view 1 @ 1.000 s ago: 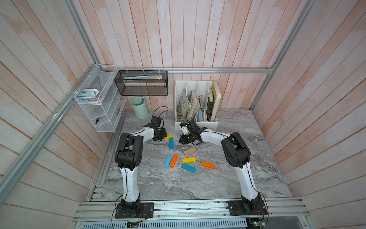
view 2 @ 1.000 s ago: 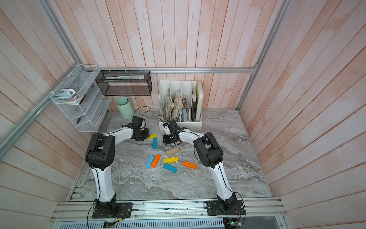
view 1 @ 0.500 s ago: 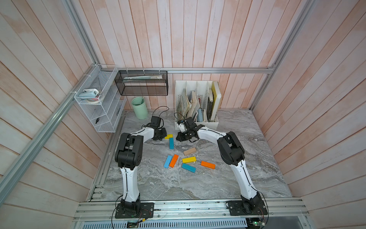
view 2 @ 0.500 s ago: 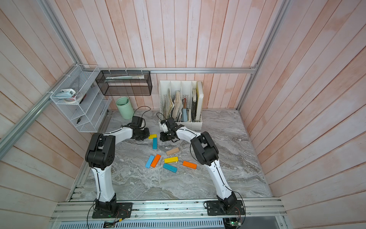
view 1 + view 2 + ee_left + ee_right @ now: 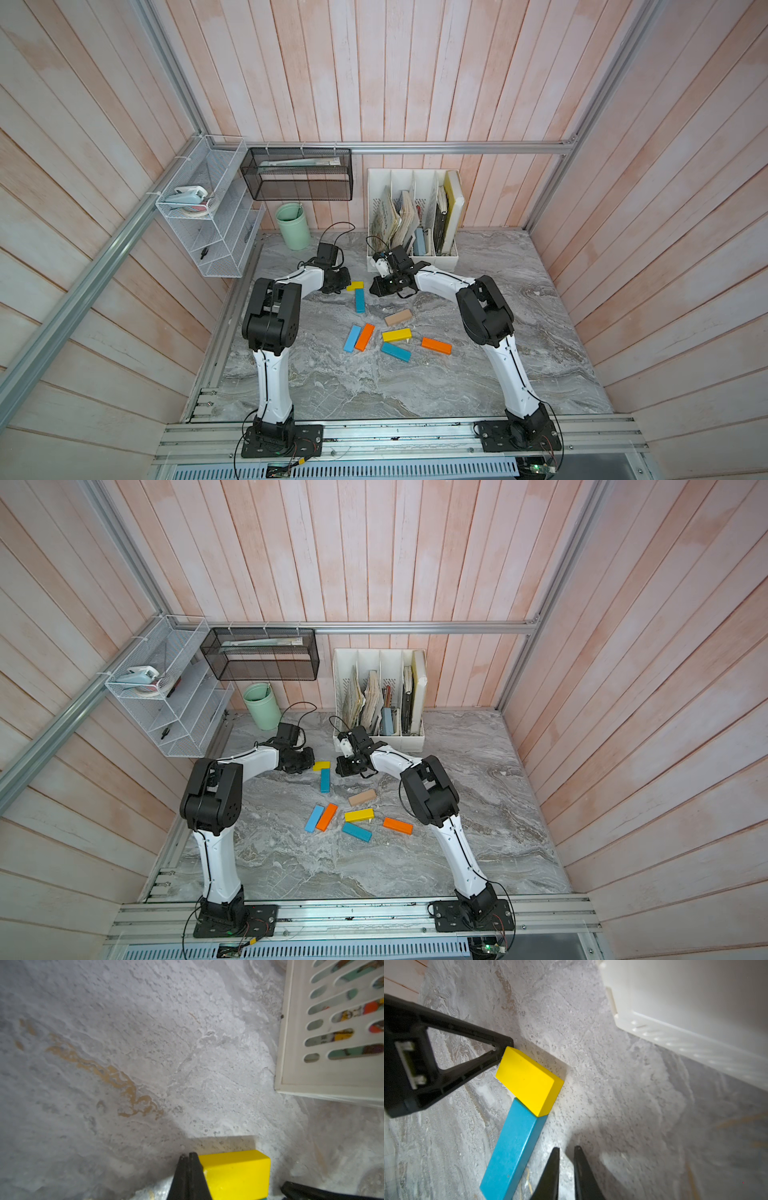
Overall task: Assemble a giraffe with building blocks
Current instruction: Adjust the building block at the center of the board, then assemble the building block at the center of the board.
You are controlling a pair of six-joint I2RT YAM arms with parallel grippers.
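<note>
The giraffe consists of a short yellow block (image 5: 354,286) (image 5: 527,1080) lying across the far end of a teal block (image 5: 360,300) (image 5: 512,1147), forming an L. My left gripper (image 5: 188,1155) is shut, and its tips touch the yellow block's (image 5: 234,1174) left end. My right gripper (image 5: 566,1148) (image 5: 374,289) sits just right of the teal block, its fingers a narrow gap apart with nothing between them. Loose building blocks lie nearer the front: tan (image 5: 398,317), light blue (image 5: 352,338), orange (image 5: 365,337), yellow (image 5: 396,335), teal (image 5: 395,351) and another orange (image 5: 436,345).
A white file rack (image 5: 451,259) (image 5: 695,1043) with books stands close behind the right gripper. A green cup (image 5: 293,226) stands at the back left. A white wire shelf (image 5: 208,216) and a black mesh basket (image 5: 297,174) hang on the walls.
My right gripper has shifted a little to the left, closer to the teal block. The left gripper has nudged the short yellow block slightly to the right; the other blocks have stayed put.
</note>
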